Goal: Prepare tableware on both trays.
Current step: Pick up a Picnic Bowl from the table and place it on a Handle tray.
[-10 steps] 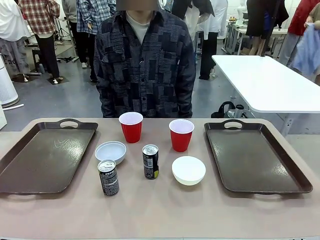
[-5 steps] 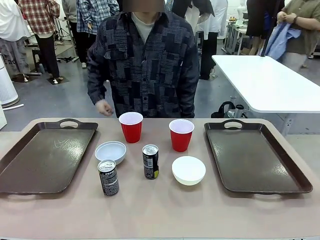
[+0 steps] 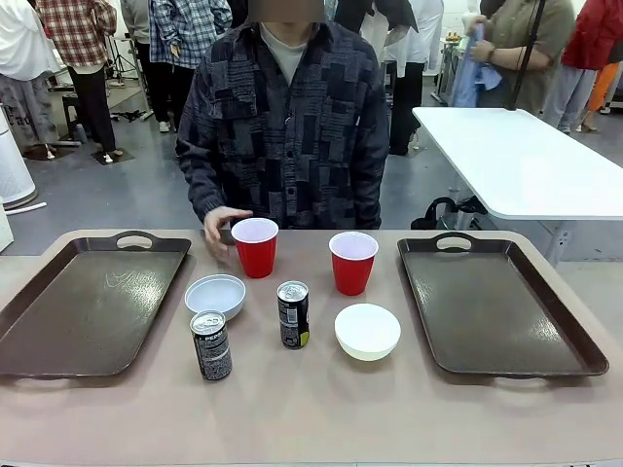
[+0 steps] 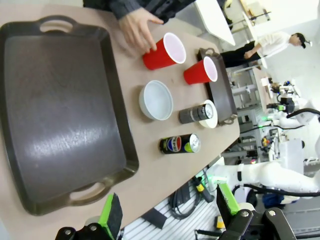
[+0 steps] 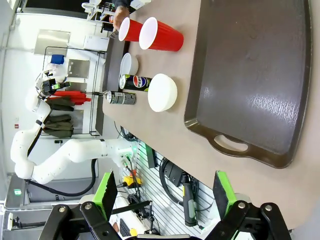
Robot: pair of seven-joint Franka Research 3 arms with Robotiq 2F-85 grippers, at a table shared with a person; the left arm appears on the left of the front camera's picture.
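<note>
Left gripper (image 4: 167, 212) and right gripper (image 5: 165, 197) both gape wide. Mid-frame on the tan table (image 3: 311, 418): left can (image 3: 211, 345), right can (image 3: 293, 314), left bowl (image 3: 215, 294), right bowl (image 3: 367, 331), then left cup (image 3: 255, 247), right cup (image 3: 352, 263), between left tray (image 3: 88, 306) and right tray (image 3: 496, 306). Crowded hall behind. The person's hand (image 3: 222, 226), earlier lowered, is now beside the left cup.

Left tray (image 3: 88, 302) & right tray (image 3: 492, 302): dark brown, rectangular, raised rims, handle cutouts at near & far ends. One lies by each side edge of the worktop. Tableware stands on the worktop btwn them, all upright, pieces apart. Left cup (image 3: 255, 248) & right cup (image 3: 352, 263): red, white inside, toward far edge. Left bowl (image 3: 215, 295) & right bowl (image 3: 367, 331): white, round, each just nearer than its cup. Middle can (image 3: 293, 314): slim, dark, btwn the bowls. Left can (image 3: 211, 345): closest to near edge.
</note>
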